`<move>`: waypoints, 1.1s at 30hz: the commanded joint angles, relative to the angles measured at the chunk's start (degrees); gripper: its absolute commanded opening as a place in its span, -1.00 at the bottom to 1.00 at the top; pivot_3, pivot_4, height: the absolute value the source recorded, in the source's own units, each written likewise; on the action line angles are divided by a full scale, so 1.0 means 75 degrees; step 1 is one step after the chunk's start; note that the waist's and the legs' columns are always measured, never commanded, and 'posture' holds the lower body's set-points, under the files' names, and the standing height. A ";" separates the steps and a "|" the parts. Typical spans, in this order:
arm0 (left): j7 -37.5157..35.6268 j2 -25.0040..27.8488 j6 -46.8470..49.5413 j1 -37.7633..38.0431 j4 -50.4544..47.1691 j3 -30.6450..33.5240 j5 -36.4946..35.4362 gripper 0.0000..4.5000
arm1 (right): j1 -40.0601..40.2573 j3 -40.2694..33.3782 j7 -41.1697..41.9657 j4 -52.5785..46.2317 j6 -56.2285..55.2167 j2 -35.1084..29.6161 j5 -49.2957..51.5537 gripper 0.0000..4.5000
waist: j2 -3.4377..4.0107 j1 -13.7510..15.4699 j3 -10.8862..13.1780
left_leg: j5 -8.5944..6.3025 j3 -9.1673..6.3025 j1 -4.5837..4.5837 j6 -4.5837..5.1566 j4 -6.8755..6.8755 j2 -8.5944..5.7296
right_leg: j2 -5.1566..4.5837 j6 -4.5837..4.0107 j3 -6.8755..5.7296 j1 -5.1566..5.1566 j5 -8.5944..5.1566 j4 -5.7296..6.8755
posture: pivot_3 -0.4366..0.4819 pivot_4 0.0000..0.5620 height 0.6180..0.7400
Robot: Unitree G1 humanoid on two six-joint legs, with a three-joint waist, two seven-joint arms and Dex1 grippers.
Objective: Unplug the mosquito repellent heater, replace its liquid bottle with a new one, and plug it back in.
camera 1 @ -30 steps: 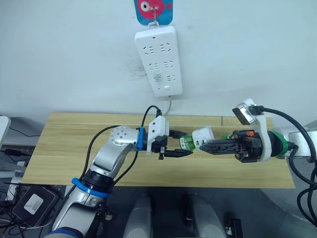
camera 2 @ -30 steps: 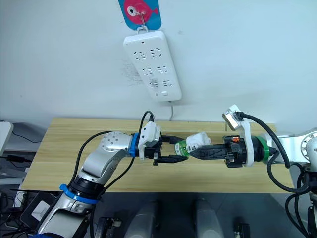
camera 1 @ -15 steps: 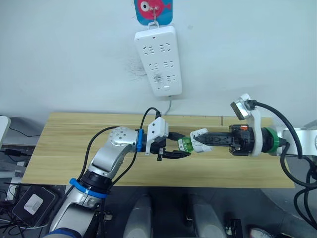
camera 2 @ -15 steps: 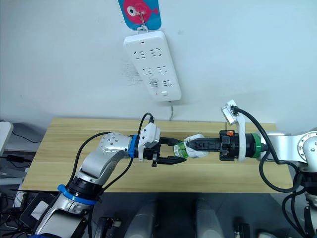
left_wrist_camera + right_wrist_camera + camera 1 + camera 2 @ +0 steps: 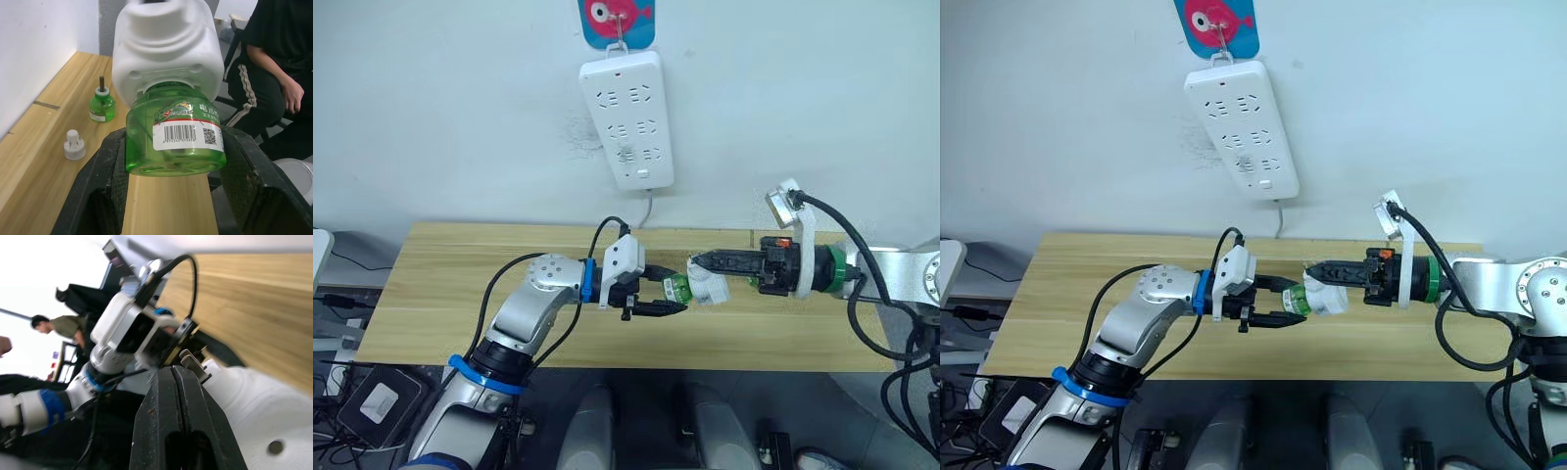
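Since a second ago the right gripper [image 5: 693,262] has drawn in toward the left one and rolled about its wrist, so its fingers now lie across the top of the mosquito repellent heater [image 5: 709,288] rather than to its side; the left gripper [image 5: 677,295] has barely shifted.

From the left eye, both arms meet above the middle of the wooden table [image 5: 440,294]. The left gripper's two black fingers clamp the green liquid bottle [image 5: 677,286] that is still seated in the heater. The white power strip [image 5: 627,119] hangs on the wall above, under a blue hook card with a pink fish [image 5: 616,20], its cord dropping behind the table.

From the right eye, the same meeting shows, with heater and bottle held in the air between the two grippers, above the table's centre.

From the left wrist, the bottle, with barcode label, sits gripped between both fingers [image 5: 98,186], its neck screwed into the white heater above it. On the table beyond stand a second green bottle with a wick [image 5: 102,104] and, near it, a small white cap [image 5: 74,145]. A seated person in black [image 5: 274,54] is at the side.

From the right wrist, the fingers [image 5: 183,431] are pressed together with no gap, lying against the heater's white domed body beside its plug prongs [image 5: 194,364]. The left arm and a person [image 5: 61,325] lie beyond.
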 commanded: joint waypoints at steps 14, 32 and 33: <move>-0.0717 0.0156 -0.0569 -0.0071 -0.0109 0.0140 -0.0270 0.01 | 0.0774 -0.1534 0.6728 -0.1148 -0.1335 -0.2208 -0.4820 -0.14 | 0.0002 0.0021 -0.0001 | -0.0001 0.0001 0.0002 0.0002 -0.0004 0.0003 | 0.0008 0.0001 0.0000 -0.0001 -0.0001 -0.0012 | -0.11 -0.01 1.00; -0.1472 -0.0142 -0.1386 -0.1066 0.0701 0.0106 -0.0234 0.01 | 0.1870 -0.0630 0.8121 -0.1911 -0.2831 -0.1204 -0.7495 0.99 | 0.0001 0.0014 -0.0001 | 0.0003 0.0004 0.0007 -0.0005 0.0003 0.0000 | 0.0004 0.0001 -0.0003 -0.0001 -0.0001 0.0000 | -0.12 -0.03 1.00; -0.1477 -0.0146 -0.1363 -0.1058 0.0670 0.0092 -0.0239 0.01 | 0.1849 -0.0615 0.8095 -0.1953 -0.2826 -0.1141 -0.7526 0.99 | 0.0001 0.0014 -0.0001 | 0.0003 0.0004 0.0007 -0.0005 0.0003 0.0000 | 0.0004 0.0001 -0.0002 -0.0001 0.0000 0.0000 | -0.12 -0.03 1.00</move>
